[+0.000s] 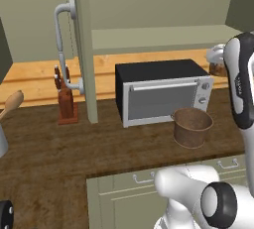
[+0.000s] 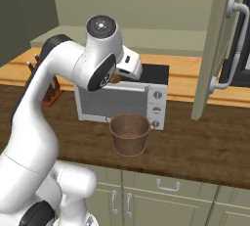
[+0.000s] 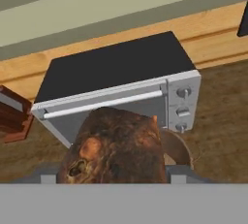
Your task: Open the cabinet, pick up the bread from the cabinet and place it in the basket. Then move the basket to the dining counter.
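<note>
The bread (image 3: 116,148), a dark-brown lump, fills the lower hand view, and my gripper (image 3: 114,177) is shut on it, with a grey finger (image 3: 181,172) at each side. My hand (image 2: 129,66) hangs in front of the toaster oven (image 2: 122,98), higher than the basket (image 2: 129,133) and on its near side. That brown round basket (image 1: 192,126) stands empty on the dark counter in front of the oven, and its rim (image 3: 178,150) peeks out behind the bread. The cabinet door (image 1: 84,49) stands open, its curved grey handle (image 2: 234,44) facing out. The dining counter is out of view.
A knife block (image 1: 64,99) stands left of the oven by the open door (image 2: 215,49). A wooden spoon (image 1: 12,104) juts in at the far left. Low cabinets (image 2: 166,195) run under the counter's front edge. A light wood ledge (image 1: 34,77) lies behind the oven.
</note>
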### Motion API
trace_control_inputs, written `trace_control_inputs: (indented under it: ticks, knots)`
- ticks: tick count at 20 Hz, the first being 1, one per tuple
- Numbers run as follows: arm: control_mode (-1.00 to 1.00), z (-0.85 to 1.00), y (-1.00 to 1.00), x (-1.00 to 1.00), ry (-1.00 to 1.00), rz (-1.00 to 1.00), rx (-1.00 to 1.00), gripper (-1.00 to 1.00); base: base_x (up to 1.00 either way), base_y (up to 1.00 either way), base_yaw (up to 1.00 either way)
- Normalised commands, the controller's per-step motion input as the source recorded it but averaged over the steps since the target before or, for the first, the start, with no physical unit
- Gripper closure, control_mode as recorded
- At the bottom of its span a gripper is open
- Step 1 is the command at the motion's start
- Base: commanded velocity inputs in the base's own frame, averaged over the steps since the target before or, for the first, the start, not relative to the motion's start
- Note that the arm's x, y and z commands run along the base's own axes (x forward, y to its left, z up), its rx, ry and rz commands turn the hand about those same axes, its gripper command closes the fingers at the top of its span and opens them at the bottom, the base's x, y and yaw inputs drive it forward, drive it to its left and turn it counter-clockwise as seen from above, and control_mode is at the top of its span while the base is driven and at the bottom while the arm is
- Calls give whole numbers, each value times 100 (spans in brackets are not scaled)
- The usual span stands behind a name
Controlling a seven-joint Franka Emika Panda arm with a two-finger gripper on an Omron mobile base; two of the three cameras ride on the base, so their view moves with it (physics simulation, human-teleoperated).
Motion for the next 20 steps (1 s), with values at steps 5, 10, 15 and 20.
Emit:
trace_control_inputs:
  ticks: [5, 10, 15, 20]
  knots:
    - [-100, -22, 1, -88, 16, -10, 0, 100, 0, 0, 0]
    - [-100, -91, 2, -20, 3, -9, 0, 100, 0, 0, 0]
    - [-100, -77, -24, 27, 4, -2, 4, 100, 0, 0, 0]
    - [-100, -55, -19, 70, 12, 0, 10, 100, 0, 0, 0]
